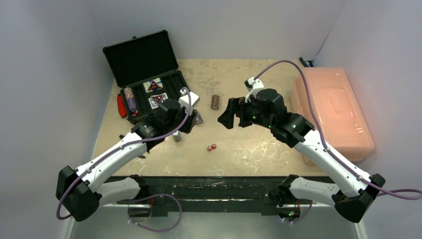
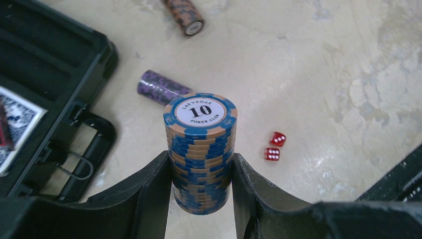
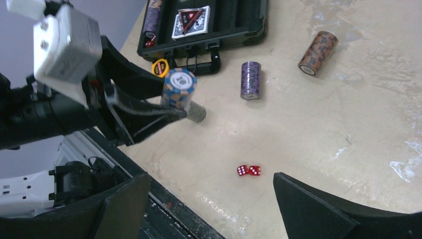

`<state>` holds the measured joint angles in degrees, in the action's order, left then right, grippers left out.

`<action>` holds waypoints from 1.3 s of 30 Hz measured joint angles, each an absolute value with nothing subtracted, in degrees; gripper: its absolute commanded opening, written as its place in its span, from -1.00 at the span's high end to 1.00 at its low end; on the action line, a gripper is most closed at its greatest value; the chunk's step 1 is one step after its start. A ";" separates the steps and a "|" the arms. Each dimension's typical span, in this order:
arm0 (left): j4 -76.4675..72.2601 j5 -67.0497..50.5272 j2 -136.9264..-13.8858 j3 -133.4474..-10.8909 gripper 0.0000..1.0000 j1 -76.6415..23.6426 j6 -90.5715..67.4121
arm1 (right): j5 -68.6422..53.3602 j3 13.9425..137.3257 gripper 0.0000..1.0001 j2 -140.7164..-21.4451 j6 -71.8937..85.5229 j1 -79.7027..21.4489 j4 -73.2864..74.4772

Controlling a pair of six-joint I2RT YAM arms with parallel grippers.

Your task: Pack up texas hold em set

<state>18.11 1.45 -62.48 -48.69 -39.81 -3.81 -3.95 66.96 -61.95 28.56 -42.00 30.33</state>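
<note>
The black case [image 1: 149, 84] lies open at the back left, with card decks and a chip stack in its tray. My left gripper [image 2: 201, 164] is shut on an upright blue-and-tan chip stack [image 2: 200, 144] marked 10 and holds it well above the table, in front of the case. A purple stack [image 2: 161, 87] and a brown stack [image 2: 185, 16] lie on their sides beyond it. Two red dice [image 2: 274, 146] sit to its right. My right gripper [image 3: 211, 189] is open and empty, hovering above the dice [image 3: 248, 170].
A large pink bin [image 1: 331, 112] stands at the right edge. A grey chip stack [image 1: 176, 135] stands near the left arm. A red object [image 1: 121, 105] lies left of the case. The black rail of the arm bases [image 1: 219, 186] runs along the near edge.
</note>
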 measured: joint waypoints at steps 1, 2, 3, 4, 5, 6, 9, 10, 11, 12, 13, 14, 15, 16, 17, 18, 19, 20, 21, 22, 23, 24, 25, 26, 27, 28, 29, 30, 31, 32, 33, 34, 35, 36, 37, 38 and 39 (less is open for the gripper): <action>18.81 2.50 -63.33 -50.02 1.00 -39.00 -4.49 | -3.55 66.96 -0.98 -61.89 28.56 -42.00 30.59; 19.40 3.38 -64.16 -51.20 1.00 -38.46 -5.21 | -3.25 66.96 -0.98 -61.87 28.60 -42.00 30.85; 20.01 4.62 -65.49 -52.97 1.00 -37.78 -6.02 | -2.57 66.96 -0.98 -61.87 28.69 -42.00 31.18; 20.40 5.50 -66.46 -54.08 1.00 -37.45 -6.61 | -2.37 66.96 -0.98 -61.87 28.71 -42.00 31.35; 20.84 6.68 -67.68 -55.48 1.00 -37.01 -7.49 | -2.15 66.96 -0.98 -61.87 28.77 -42.00 31.66; 21.54 7.81 -68.95 -56.97 1.00 -36.64 -8.29 | -1.98 66.96 -0.98 -61.87 28.88 -42.00 31.99; 23.18 10.68 -72.69 -60.99 1.00 -35.83 -10.17 | -1.69 66.96 -0.98 -61.87 28.95 -42.00 32.60; 23.70 11.46 -73.93 -62.35 1.00 -35.62 -10.68 | -1.32 66.96 -0.98 -61.84 28.95 -42.00 32.73; 24.38 12.43 -75.55 -64.12 1.00 -35.33 -11.35 | -0.95 66.96 -0.98 -61.84 28.97 -42.00 32.88; 25.02 13.06 -76.88 -65.54 1.00 -35.07 -11.77 | -0.71 66.96 -0.98 -61.84 28.99 -42.00 33.06; 25.47 13.76 -78.17 -66.98 1.00 -34.76 -12.43 | -0.47 66.96 -0.98 -61.84 28.99 -42.00 33.19; 25.89 14.22 -79.46 -68.38 1.00 -34.41 -13.02 | -0.25 66.96 -0.98 -61.82 29.02 -42.00 33.30; 26.30 14.61 -80.58 -69.58 1.00 -34.02 -13.56 | 0.08 66.96 -0.98 -61.78 29.02 -42.00 33.36; 26.74 15.03 -81.69 -70.83 1.00 -33.58 -14.28 | 0.51 66.96 -0.98 -61.71 29.08 -42.00 33.45; 27.16 15.25 -82.56 -71.83 1.00 -33.12 -14.74 | 0.60 66.96 -0.98 -61.63 29.12 -42.00 33.50; 27.99 15.46 -83.68 -73.19 1.00 -32.49 -15.62 | 0.71 66.96 -0.98 -61.49 29.17 -42.00 33.56; 28.71 15.64 -84.88 -74.61 1.00 -31.77 -16.27 | 0.84 66.96 -0.98 -61.34 29.17 -42.00 33.71; 29.12 15.88 -86.15 -75.96 1.00 -31.00 -17.08 | 0.95 66.96 -0.98 -61.19 29.19 -42.00 33.87; 29.76 16.16 -87.44 -77.45 1.00 -30.22 -17.74 | 1.04 66.96 -0.98 -60.95 29.21 -42.00 34.04; 30.37 16.51 -88.75 -78.87 1.00 -29.41 -18.50 | 1.13 66.96 -0.98 -60.73 29.32 -42.00 34.15; 30.89 16.78 -89.93 -80.12 1.00 -28.73 -19.03 | 1.26 66.96 -0.98 -60.55 29.36 -42.00 34.28; 31.55 17.02 -91.22 -81.58 1.00 -27.99 -19.53 | 1.63 66.94 -0.98 -60.34 29.41 -42.00 34.37; 32.21 17.21 -92.68 -83.15 1.00 -27.22 -20.18 | 1.91 66.94 -0.98 -60.14 29.43 -42.00 34.50; 32.51 17.34 -94.06 -84.47 1.00 -26.52 -20.67 | 2.07 66.92 -0.98 -59.94 29.43 -42.00 34.63; 32.88 17.45 -95.48 -85.89 1.00 -25.80 -21.30 | 2.13 66.92 -0.98 -59.79 29.45 -42.00 34.81; 33.34 17.54 -96.84 -87.24 1.00 -25.19 -21.91 | 2.24 66.85 -0.98 -59.64 29.47 -42.00 34.89; 33.93 17.61 -98.30 -88.68 1.00 -24.60 -22.46 | 2.31 66.83 -0.98 -59.59 29.47 -42.00 35.05; 34.48 17.61 -99.74 -90.13 1.00 -24.03 -23.27 | 2.39 66.81 -0.98 -59.57 29.52 -42.00 35.22; 35.16 17.56 -101.25 -91.64 1.00 -23.51 -23.88 | 2.50 66.76 -0.98 -59.59 29.52 -42.00 35.24; 35.66 17.45 -102.76 -93.08 1.00 -22.98 -24.62 | 2.55 66.70 -0.98 -59.59 29.54 -42.00 35.35; 36.03 17.32 -103.90 -94.13 1.00 -22.59 -25.17 | 2.59 66.61 -0.98 -59.57 29.54 -42.00 35.40; 36.67 17.12 -105.34 -95.61 1.00 -22.09 -26.04 | 2.70 66.54 -0.98 -59.57 29.56 -42.00 35.55; 37.28 17.02 -106.74 -96.99 1.00 -21.65 -26.65 | 2.96 66.46 -0.98 -59.55 29.56 -42.00 35.64; 37.87 16.95 -108.05 -98.32 1.00 -21.26 -27.33 | 3.20 66.30 -0.98 -59.53 29.56 -42.00 35.66; 38.37 16.93 -109.32 -99.66 1.00 -20.88 -27.90 | 3.46 66.17 -0.98 -59.51 29.56 -42.00 35.75; 38.81 16.91 -110.50 -100.77 1.00 -20.56 -28.25 | 3.57 66.08 -0.98 -59.48 29.56 -42.00 35.90; 39.05 16.91 -111.35 -101.58 1.00 -20.36 -28.53 | 3.64 66.06 -0.98 -59.48 29.56 -42.00 36.10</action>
